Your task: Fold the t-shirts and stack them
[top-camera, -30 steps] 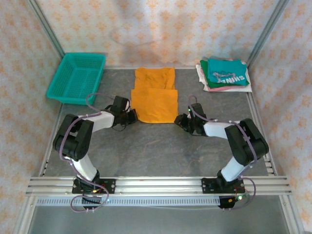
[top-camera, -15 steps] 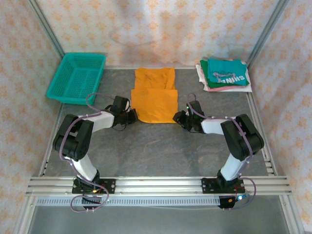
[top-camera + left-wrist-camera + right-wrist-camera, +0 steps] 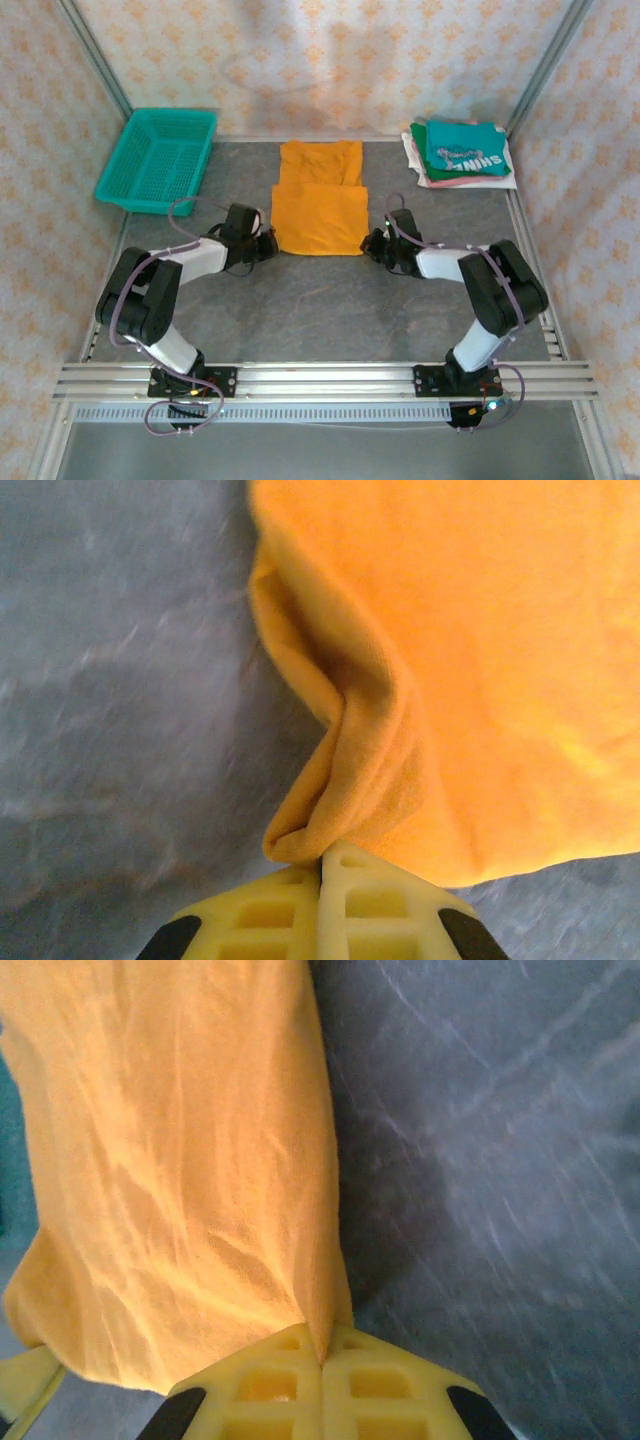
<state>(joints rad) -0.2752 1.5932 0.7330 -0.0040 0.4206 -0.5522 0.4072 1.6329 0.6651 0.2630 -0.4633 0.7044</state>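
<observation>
- The left gripper [image 3: 322, 863] is clamped on the near left corner of the mustard-orange t-shirt [image 3: 318, 215].
- The right gripper [image 3: 322, 1348] pinches the near right corner, likely so both corners lift evenly for a fold.
- The shirt lies mid-table [image 3: 300, 300], with the folded stack [image 3: 462, 152] at the far right.

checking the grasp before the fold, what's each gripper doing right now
left gripper: shut on the orange t-shirt
right gripper: shut on the orange t-shirt

The top view overlooks the table [image 3: 320, 300] from above; both wrist views, very close, share its orange t-shirt [image 3: 318, 215].
</observation>
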